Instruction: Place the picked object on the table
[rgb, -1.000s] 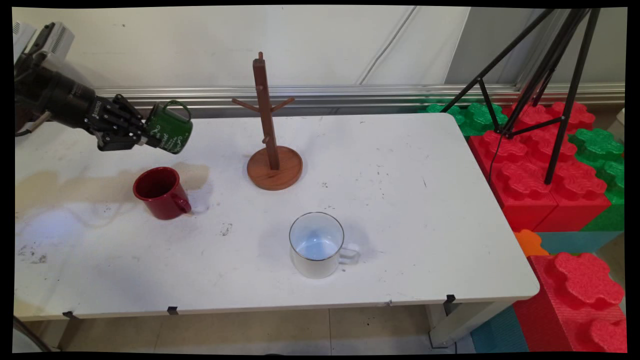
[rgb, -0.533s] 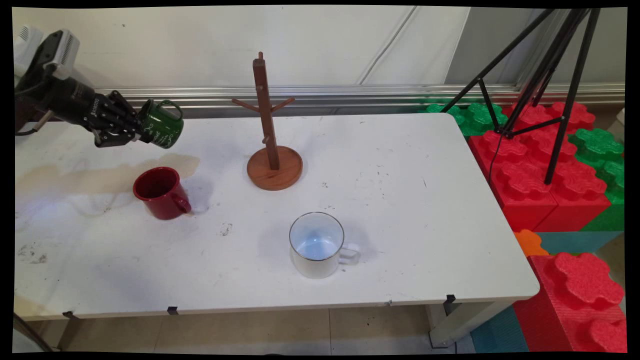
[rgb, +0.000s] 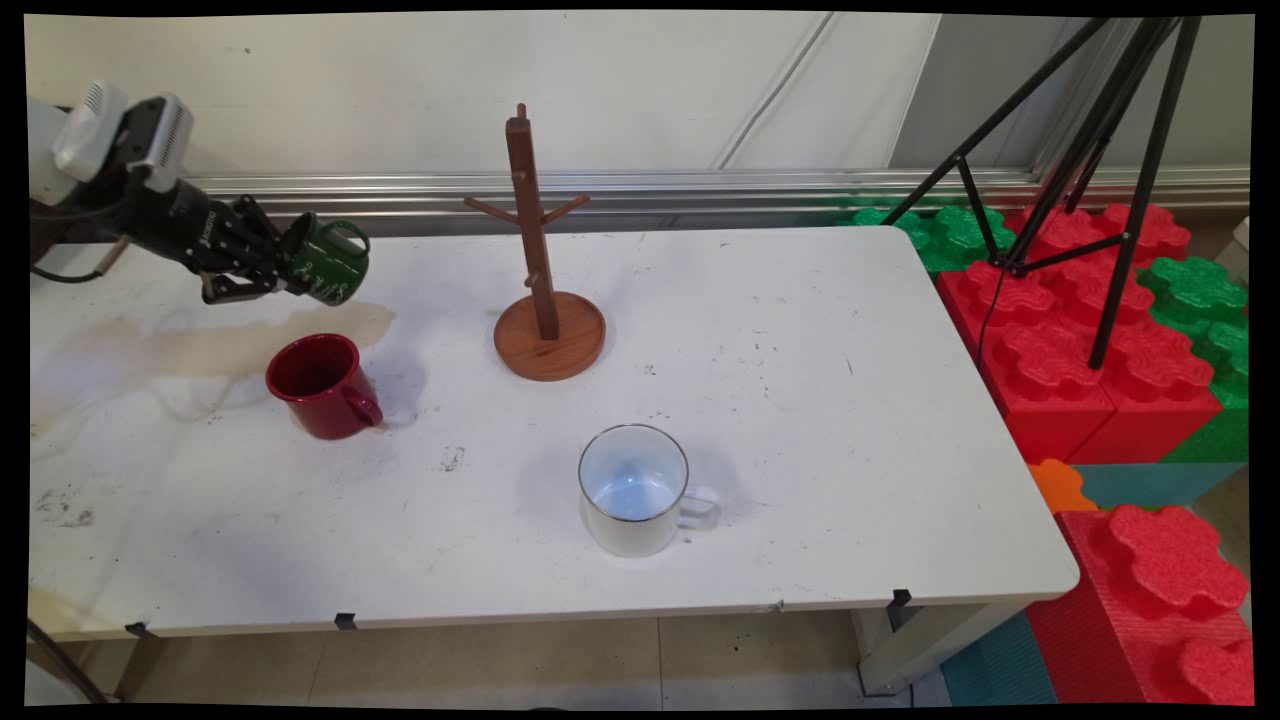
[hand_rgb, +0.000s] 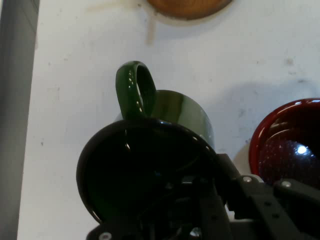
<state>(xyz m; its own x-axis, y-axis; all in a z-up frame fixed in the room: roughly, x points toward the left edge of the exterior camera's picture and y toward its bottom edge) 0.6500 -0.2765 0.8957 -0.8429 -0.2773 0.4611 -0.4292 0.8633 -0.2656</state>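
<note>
My gripper (rgb: 285, 268) is shut on the rim of a green mug (rgb: 330, 262) and holds it on its side in the air over the table's far left. The mug's handle points up and its base faces the wooden mug tree (rgb: 540, 260). In the hand view the green mug (hand_rgb: 165, 130) fills the lower middle, its dark mouth toward the camera and its handle up; the gripper (hand_rgb: 200, 200) grips its rim. A red mug (rgb: 322, 385) stands upright on the table just below the held mug, seen in the hand view as the red mug (hand_rgb: 290, 145).
A white enamel mug (rgb: 635, 488) stands near the table's front middle. The mug tree's round base (hand_rgb: 187, 6) shows at the hand view's top edge. A black tripod (rgb: 1080, 150) and red and green foam blocks (rgb: 1080, 340) stand beyond the table's right edge (rgb: 985, 400).
The gripper with the green mug has drawn back toward the far left and come down slightly, and the mug has tilted flatter. The other mugs and the tree have stayed put.
</note>
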